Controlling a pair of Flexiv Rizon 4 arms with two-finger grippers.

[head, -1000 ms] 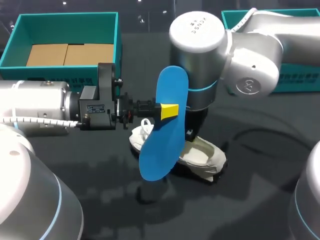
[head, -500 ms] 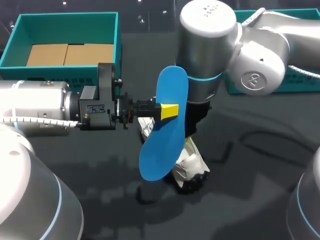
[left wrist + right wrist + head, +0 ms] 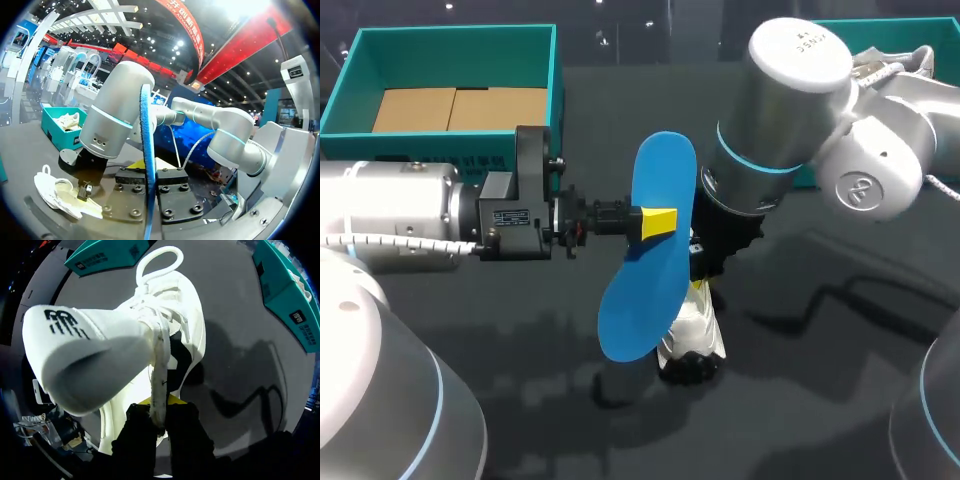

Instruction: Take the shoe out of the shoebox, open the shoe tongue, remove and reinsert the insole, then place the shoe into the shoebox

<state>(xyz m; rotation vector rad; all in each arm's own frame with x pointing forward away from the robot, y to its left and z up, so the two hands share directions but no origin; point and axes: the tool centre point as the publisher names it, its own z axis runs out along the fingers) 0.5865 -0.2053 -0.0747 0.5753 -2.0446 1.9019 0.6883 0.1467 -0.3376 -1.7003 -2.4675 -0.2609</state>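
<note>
My left arm (image 3: 400, 215): silver cylinder, white coiled cable, black labelled wrist block. My right arm (image 3: 790, 110): silver-grey round joints, teal ring, embossed cap. My left gripper (image 3: 660, 220): black, screwed, yellow-tipped.

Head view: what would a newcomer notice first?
The blue insole stands out first, held upright on edge over mid-table in the left gripper. Right behind it, the right gripper is shut on the white shoe at its opening edge. An open teal shoebox sits at the table's far left.

shoe (image 3: 695, 330): mostly behind insole (image 3: 655, 220) and my right arm (image 3: 780, 120).
right gripper (image 3: 156, 410): tips nearly buried in the shoe's top.
</note>
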